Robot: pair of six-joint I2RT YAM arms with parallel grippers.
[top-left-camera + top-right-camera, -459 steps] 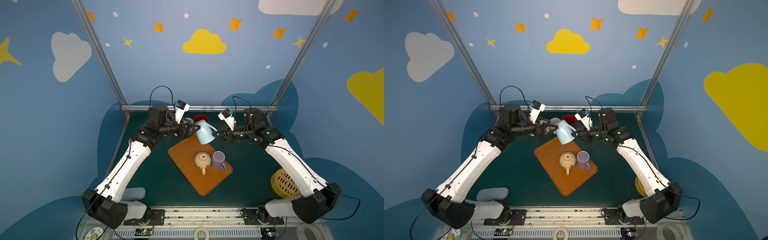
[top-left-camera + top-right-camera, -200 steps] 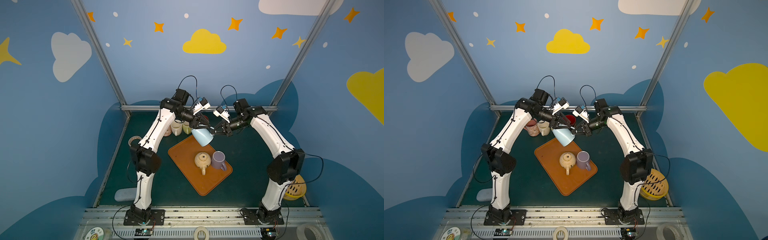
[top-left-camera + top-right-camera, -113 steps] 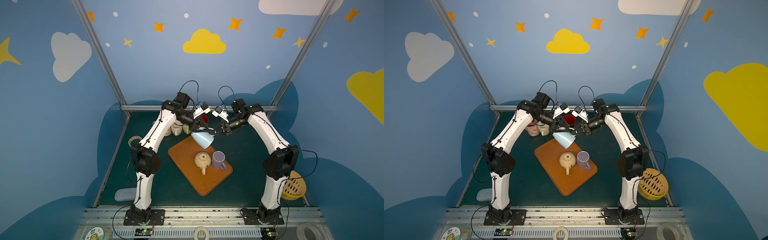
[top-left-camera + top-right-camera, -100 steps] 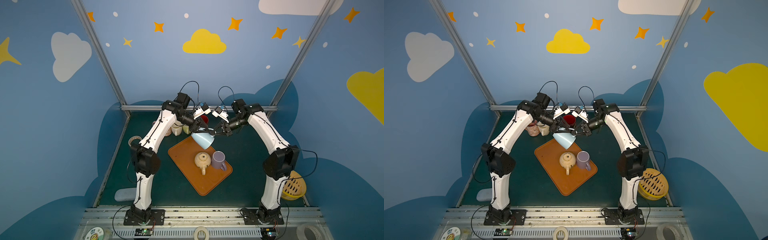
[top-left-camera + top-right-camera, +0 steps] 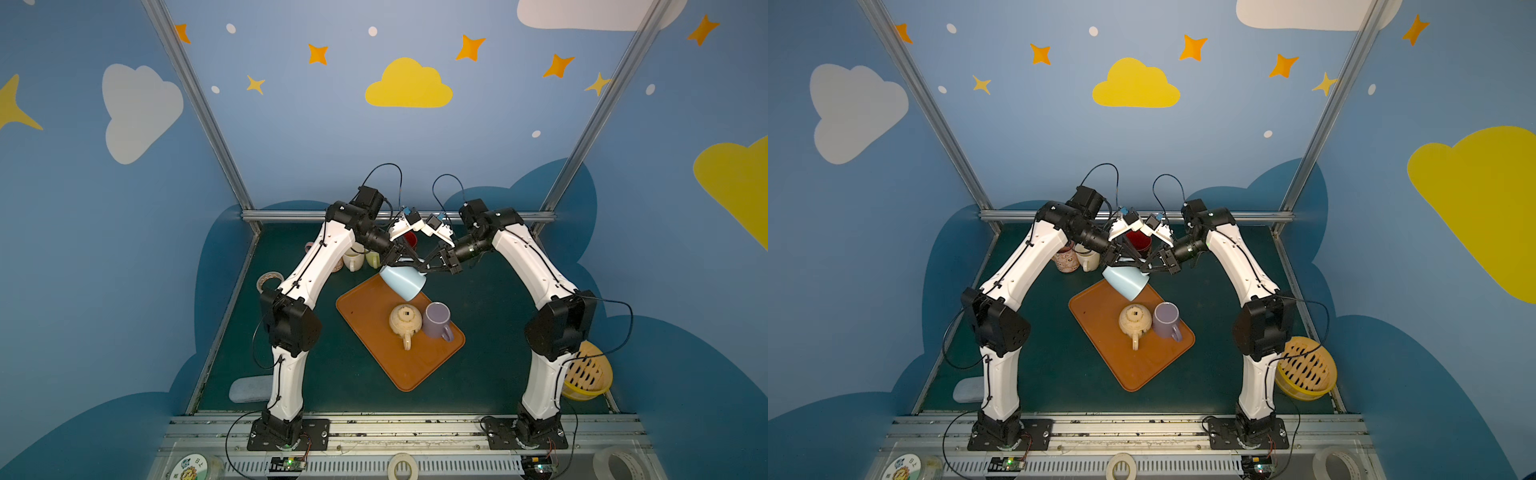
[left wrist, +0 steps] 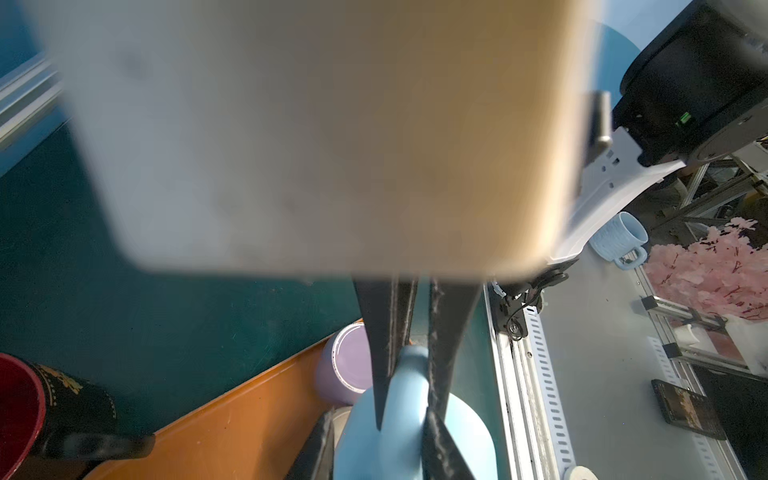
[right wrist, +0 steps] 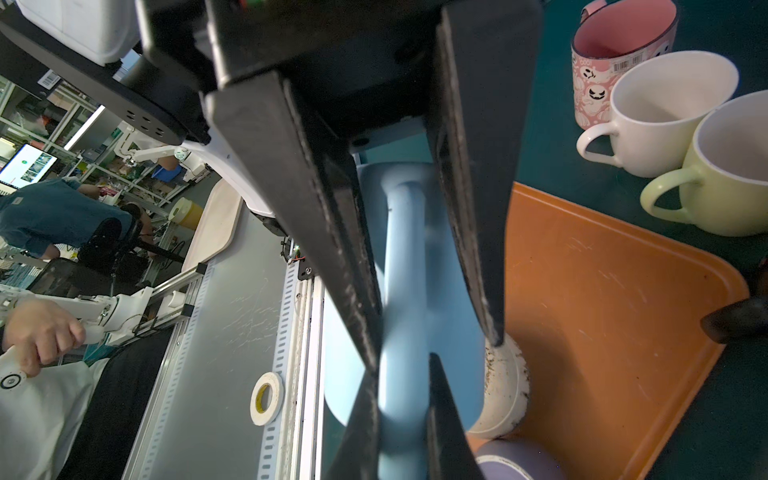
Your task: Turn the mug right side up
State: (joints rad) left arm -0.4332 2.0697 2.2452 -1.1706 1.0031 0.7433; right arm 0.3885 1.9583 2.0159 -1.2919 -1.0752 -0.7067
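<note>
- Right claw (image 7: pixel 434 355): closed down with the handle (image 7: pixel 405 232) of the mug (image 5: pixel 402 283) between its fingers. The hold is unchanged over the last second, and this claw appears to carry the mug.
- Left claw (image 6: pixel 409 395): its fingers have drawn in over the last second. One now lies to each side of the same handle, facing the right claw. Whether they already pinch it cannot be told.
- Mug: light blue, tilted on its side, seemingly clear of the far corner of the tray (image 5: pixel 365 320). It sits slightly lower than two seconds back and is not yet upright.
- Reading: a second hold is being taken on the handle, likely for a hand-over or a shared turn. The righting looks part done; the set-down remains.
- Tray contents: teapot (image 5: pixel 405 322) and purple cup (image 5: pixel 436 318), both near the mug, so there is some risk of a knock.
- Desk (image 5: pixel 490 353): a white cup (image 7: pixel 660 112) and a green cup (image 7: pixel 727 174) stand beyond the tray.
</note>
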